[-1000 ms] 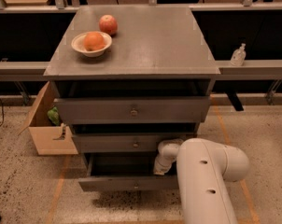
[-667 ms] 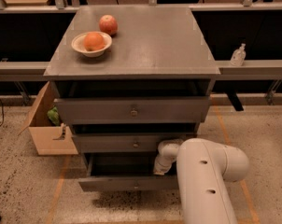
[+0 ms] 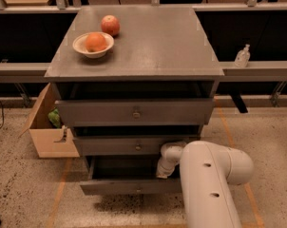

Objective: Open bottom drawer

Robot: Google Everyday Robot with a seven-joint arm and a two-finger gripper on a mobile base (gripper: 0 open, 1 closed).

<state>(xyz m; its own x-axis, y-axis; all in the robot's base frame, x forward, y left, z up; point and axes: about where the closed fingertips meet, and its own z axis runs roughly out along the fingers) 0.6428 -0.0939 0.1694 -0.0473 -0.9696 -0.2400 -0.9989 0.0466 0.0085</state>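
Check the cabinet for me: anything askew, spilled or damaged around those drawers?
Nothing looks spilled or broken. The bottom drawer is pulled out, its front roughly level, with the claw at its right side, just behind the front. The bowl stands upright on top.

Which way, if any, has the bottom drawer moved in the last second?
No, it hasn't moved. The bottom drawer sits pulled out the same amount beneath the middle drawer, with the claw reaching into its right side.
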